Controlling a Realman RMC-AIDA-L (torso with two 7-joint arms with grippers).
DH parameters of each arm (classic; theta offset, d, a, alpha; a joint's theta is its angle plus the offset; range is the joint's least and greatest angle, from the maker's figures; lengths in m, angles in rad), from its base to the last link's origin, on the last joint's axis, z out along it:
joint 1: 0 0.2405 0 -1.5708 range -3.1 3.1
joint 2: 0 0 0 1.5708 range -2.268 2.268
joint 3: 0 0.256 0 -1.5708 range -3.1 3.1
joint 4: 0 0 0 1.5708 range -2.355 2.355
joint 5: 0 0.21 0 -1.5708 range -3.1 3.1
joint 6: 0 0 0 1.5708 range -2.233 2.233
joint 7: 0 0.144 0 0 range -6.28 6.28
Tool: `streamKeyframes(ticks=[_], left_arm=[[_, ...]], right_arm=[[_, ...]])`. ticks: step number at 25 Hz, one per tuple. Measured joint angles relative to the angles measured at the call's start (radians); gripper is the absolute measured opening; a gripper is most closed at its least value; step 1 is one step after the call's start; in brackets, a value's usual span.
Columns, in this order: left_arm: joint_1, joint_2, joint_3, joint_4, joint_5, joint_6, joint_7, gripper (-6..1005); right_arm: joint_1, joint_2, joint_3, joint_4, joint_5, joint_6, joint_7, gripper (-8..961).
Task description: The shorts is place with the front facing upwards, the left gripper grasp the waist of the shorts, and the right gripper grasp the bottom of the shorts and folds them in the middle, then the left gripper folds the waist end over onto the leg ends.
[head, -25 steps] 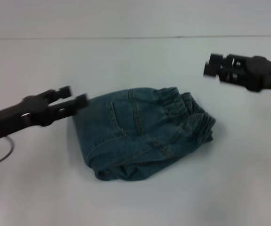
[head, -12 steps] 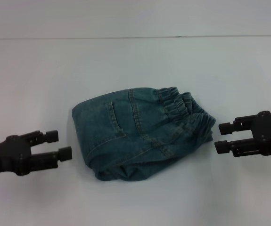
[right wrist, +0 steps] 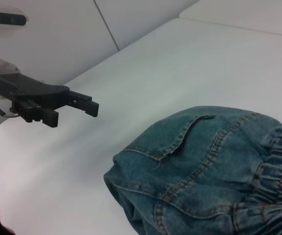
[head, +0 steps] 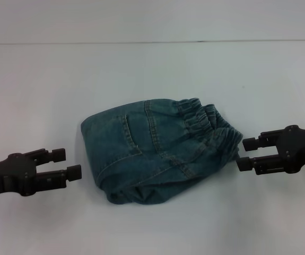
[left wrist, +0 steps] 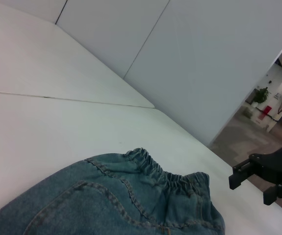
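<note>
The blue-green denim shorts (head: 157, 151) lie folded into a compact bundle at the middle of the white table (head: 152, 69). The puckered elastic waist (head: 211, 126) sits on top at the bundle's right side. The leg ends are tucked under and do not show. My left gripper (head: 67, 163) hovers open just left of the bundle, holding nothing. My right gripper (head: 246, 153) is open, its tips close to the waist, holding nothing. The left wrist view shows the shorts (left wrist: 121, 200) and the right gripper (left wrist: 251, 188). The right wrist view shows the shorts (right wrist: 204, 166) and the left gripper (right wrist: 73, 114).
The table's far edge (head: 152, 42) runs across the back against another white tabletop. Beyond the table's end, the left wrist view shows a lit hallway (left wrist: 273, 107).
Both grippers have come down from farther back to either side of the shorts. In the last half second the right gripper edged slightly toward the waist. The shorts have not moved.
</note>
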Motion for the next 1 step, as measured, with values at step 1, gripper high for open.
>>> streamKeyframes(ticks=[1], left_arm=[[0.0, 0.0, 0.0, 0.0, 0.0, 0.0, 0.0, 907]], right_arm=[[0.0, 0.0, 0.0, 0.0, 0.0, 0.0, 0.0, 693]])
